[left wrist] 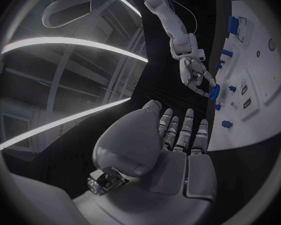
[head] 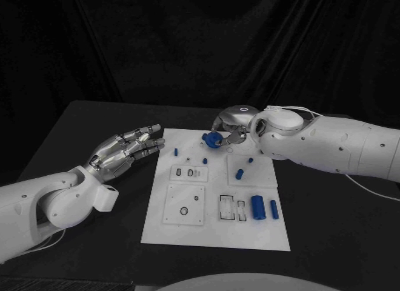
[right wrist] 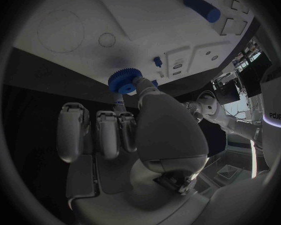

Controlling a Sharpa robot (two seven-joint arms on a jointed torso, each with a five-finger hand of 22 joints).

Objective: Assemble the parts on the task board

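White task board [head: 216, 233] flat on table; blue gear [head: 212, 140] held above its far edge; two blue cylinders [head: 265, 208] lying flat near right side; small blue pegs [head: 239, 174] mid-board.

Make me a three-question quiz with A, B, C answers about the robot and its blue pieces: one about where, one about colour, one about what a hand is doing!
1. Where is the blue gear?
A. at the far edge of the task board
B. on the bare table
C. under the left hand

2. What colour is the task board?
A. blue
B. white
C. red

3. What is the left hand doing?
A. gripping a cylinder
B. pressing on the board
C. holding nothing, fingers apart

Answers:
1 A, the head view shows the gear at the board's far edge.
2 B, the plate is white on the black table.
3 C, its fingers are spread beside the board, while the right hand pinches the gear.
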